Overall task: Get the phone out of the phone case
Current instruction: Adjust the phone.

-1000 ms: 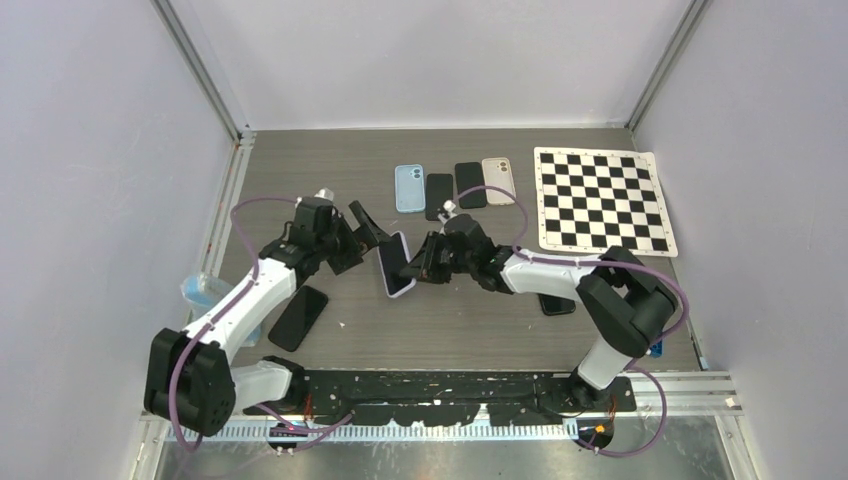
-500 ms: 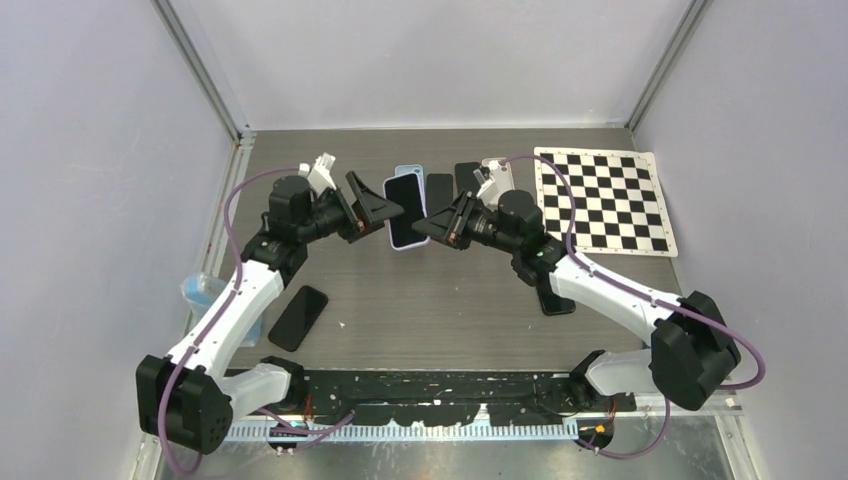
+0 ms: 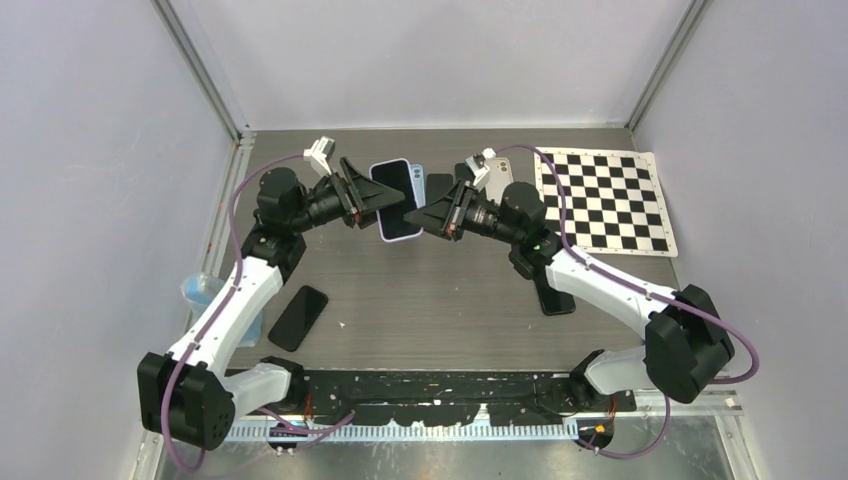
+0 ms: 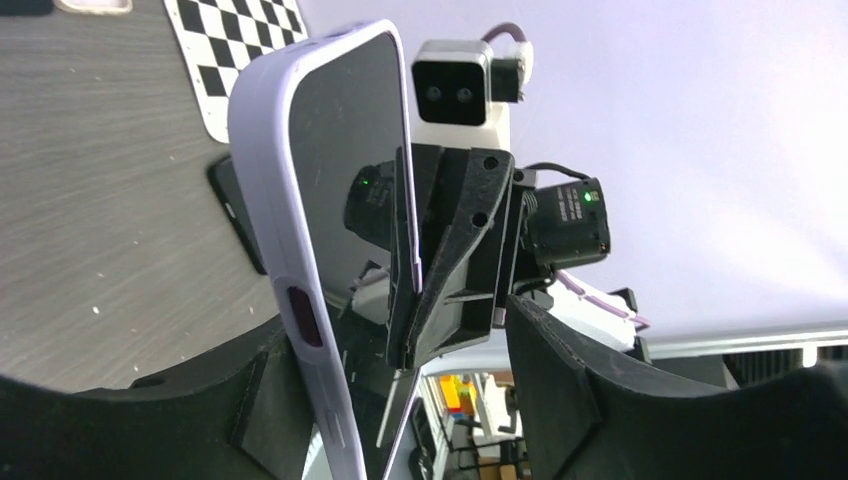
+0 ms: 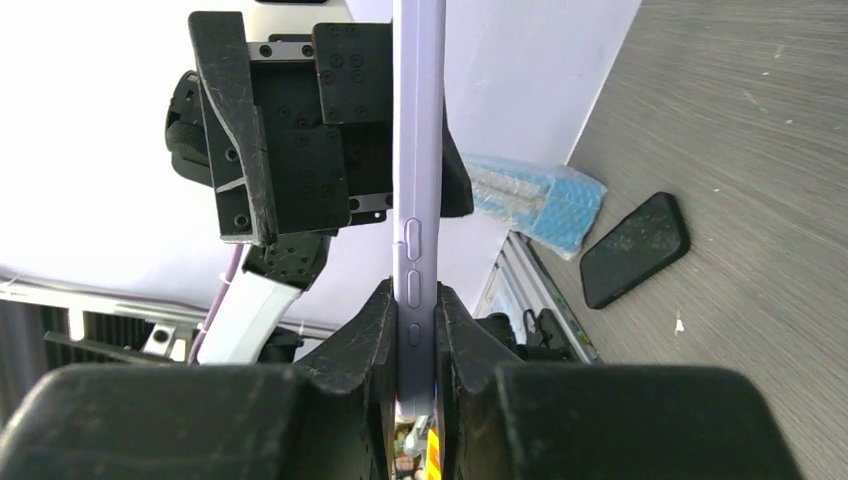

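Observation:
A phone (image 3: 392, 193) with a dark screen sits in a lilac phone case (image 3: 400, 232) and is held upright in the air above the table's middle back. My right gripper (image 3: 432, 215) is shut on the case, clamping it across its thickness (image 5: 417, 150) between both fingers (image 5: 372, 330). My left gripper (image 3: 376, 200) straddles the phone from the other side. In the left wrist view one finger (image 4: 265, 400) lies against the case's side (image 4: 275, 200). The other finger (image 4: 560, 390) stands apart from the screen (image 4: 345, 180), so these jaws are open.
Several phones lie at the back: a light blue one (image 3: 418, 182), a black one (image 3: 440, 185) and a beige one (image 3: 498, 170). A checkerboard (image 3: 600, 200) is at the back right. Black phones lie at the left (image 3: 298, 317) and under the right arm (image 3: 556, 300). A blue packet (image 3: 203, 290) sits at the left edge.
My right arm has lifted the cased phone off the table area and carried it up and toward the back. The left jaws have narrowed around it. The right grip is unchanged.

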